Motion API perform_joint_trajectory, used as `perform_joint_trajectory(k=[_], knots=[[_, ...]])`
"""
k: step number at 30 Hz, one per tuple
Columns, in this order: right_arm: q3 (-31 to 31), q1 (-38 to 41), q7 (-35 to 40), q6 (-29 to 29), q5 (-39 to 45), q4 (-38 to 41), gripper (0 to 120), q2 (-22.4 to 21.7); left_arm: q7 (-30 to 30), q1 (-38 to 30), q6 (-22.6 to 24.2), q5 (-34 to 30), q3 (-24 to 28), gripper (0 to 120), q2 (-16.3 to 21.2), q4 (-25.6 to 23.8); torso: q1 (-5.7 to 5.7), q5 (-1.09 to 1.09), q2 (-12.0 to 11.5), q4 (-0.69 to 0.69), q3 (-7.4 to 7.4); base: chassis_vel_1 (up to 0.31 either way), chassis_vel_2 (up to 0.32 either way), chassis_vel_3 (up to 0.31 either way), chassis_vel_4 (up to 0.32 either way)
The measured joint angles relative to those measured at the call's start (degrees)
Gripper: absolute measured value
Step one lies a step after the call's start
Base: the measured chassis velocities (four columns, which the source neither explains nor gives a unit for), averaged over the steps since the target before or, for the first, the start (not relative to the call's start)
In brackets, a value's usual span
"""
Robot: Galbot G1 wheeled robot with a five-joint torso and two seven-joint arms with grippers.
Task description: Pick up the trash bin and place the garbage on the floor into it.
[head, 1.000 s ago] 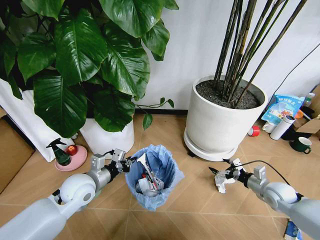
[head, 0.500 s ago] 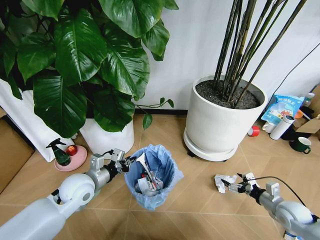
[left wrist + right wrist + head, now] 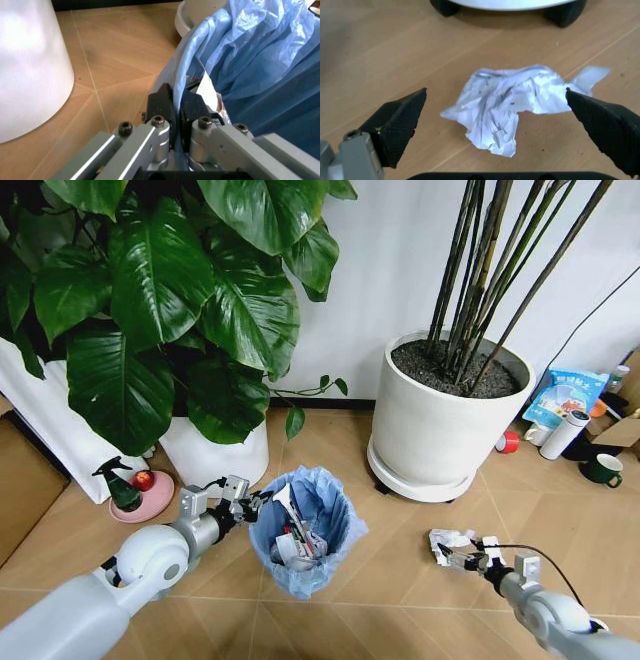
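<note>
Since a second earlier our right gripper [image 3: 458,559] had dropped lower right in the head view, jaws spread wide either side of the paper [image 3: 517,101], which lay on the floor [image 3: 400,580] untouched. We judged that crumpled scrap light, soft and crushable, best pinched across its bunched middle. Our left gripper [image 3: 243,506] pinched the bin [image 3: 300,530] rim at centre, pots [image 3: 440,410] close behind.

A white wall [image 3: 400,270] runs along the far side, with a dark baseboard [image 3: 320,404] where it meets the floor. Two white plant pots stand against it: a broad-leaved plant [image 3: 170,300] on the left, tall bare stems [image 3: 500,270] on the right.
</note>
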Motion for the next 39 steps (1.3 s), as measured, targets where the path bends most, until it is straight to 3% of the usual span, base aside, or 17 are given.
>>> perform_joint_trajectory(k=[10, 13, 24, 39], knots=[[-2.5, 6.2, -1.9, -0.4, -3.4, -9.6, 100, 4.6, -0.1, 0.0, 0.1, -0.1, 0.0, 0, -0.1, 0.0, 0.0, 0.01, 0.0, 0.0, 0.0, 0.0, 0.0, 0.0, 0.0], [-2.9, 7.7, -2.2, -0.8, -4.3, -11.7, 94, 5.6, -0.1, -0.2, 0.1, -0.2, 0.0, 0, -0.1, 0.0, 0.0, 0.0, 0.0, 0.01, 0.0, 0.0, 0.0, 0.0, 0.0], [-3.3, 10.4, -2.7, -1.4, -5.0, -16.7, 48, 8.0, -0.1, -0.9, 0.3, -0.5, 0.6, 0, -0.3, 0.7, 0.0, 0.01, 0.0, 0.0, 0.0, 0.0, 0.0, 0.0, 0.0], [-2.8, 9.6, -3.3, -0.6, -5.4, -16.9, 0, 8.5, 0.0, -0.7, 0.3, -0.5, 0.5, 0, -0.4, 0.4, 0.0, 0.01, 0.0, 0.0, 0.0, 0.0, 0.0, 0.0, 0.0]])
